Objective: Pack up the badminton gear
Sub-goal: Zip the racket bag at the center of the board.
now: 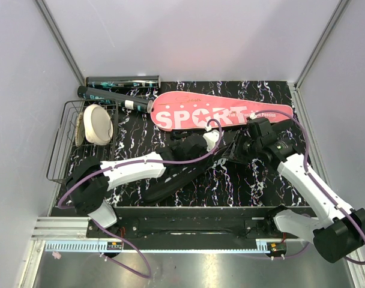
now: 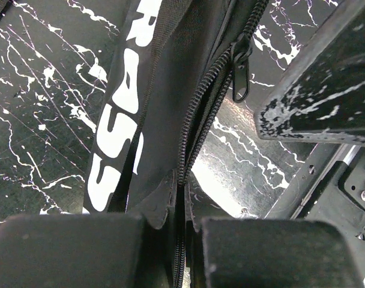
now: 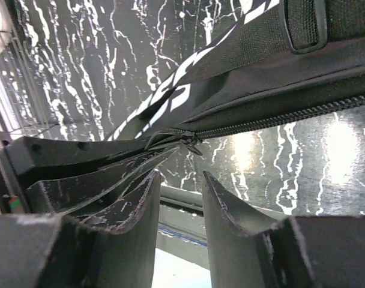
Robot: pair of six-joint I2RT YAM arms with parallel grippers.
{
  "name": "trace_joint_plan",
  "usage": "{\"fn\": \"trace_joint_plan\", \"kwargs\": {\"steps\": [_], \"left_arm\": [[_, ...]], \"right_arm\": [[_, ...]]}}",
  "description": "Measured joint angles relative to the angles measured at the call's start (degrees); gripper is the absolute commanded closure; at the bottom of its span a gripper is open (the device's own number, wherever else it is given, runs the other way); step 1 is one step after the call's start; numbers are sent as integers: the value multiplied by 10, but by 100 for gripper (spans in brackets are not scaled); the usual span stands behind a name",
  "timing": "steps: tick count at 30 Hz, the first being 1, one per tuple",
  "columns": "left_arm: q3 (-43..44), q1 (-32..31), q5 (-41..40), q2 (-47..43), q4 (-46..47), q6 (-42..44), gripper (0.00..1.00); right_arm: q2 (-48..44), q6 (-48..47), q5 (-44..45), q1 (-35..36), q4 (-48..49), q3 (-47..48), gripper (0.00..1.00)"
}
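Bag: the black fabric bag with white lettering (image 1: pixel 170 186) lies in the middle of the black marbled tabletop (image 1: pixel 248 186), a little toward the near edge, between the two arms.
Left claw: the left claw (image 2: pixel 181 231) is clamped together on the bag's fabric right at the zip line, pinning that end of the seam.
Right claw: the right claw (image 3: pixel 179 201) has its fingers apart with nothing between them, and sits just beside the zip track.
Zip: the small dark zip puller (image 2: pixel 239 75) hangs loose part way along the teeth. The teeth between it and the left claw look parted, though the view is too close to say how much of the zip is open.
Handling: the bag is probably light, soft and floppy. It should crease or skid on the glossy tabletop unless one end is anchored.
Where to hold: pinch the puller tab flat and draw it along the track, against the left claw's hold.
Risk: the tab is small and could slip out of a loose pinch.
Other gear: the pink racket case printed "SPORT" (image 1: pixel 212 114) lies along the far edge, and the dark glossy tube (image 1: pixel 122 81) lies near the far-left corner.
Left edge: a grey wire basket (image 1: pixel 62 138) holds a cream round disc (image 1: pixel 98 123).
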Motion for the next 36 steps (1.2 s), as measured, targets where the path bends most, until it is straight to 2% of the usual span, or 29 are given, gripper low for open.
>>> {"fn": "trace_joint_plan", "kwargs": {"steps": [10, 16, 24, 28, 29, 32, 36], "left_arm": [[0, 1, 21, 0, -3, 0, 100], [0, 1, 29, 0, -4, -1, 100], [0, 1, 34, 0, -4, -6, 100], [0, 2, 36, 0, -3, -10, 100], [0, 2, 36, 0, -3, -11, 100], [0, 2, 36, 0, -3, -14, 100], [0, 3, 34, 0, -2, -17, 100]], "right_arm": [[38, -59, 83, 56, 0, -3, 59], [51, -69, 130, 77, 1, -3, 68], [50, -66, 172, 102, 6, -2, 69], [50, -65, 186, 110, 8, 2, 82], [50, -62, 189, 113, 9, 3, 89], [50, -56, 199, 116, 10, 7, 100], [50, -33, 211, 119, 7, 12, 100]]}}
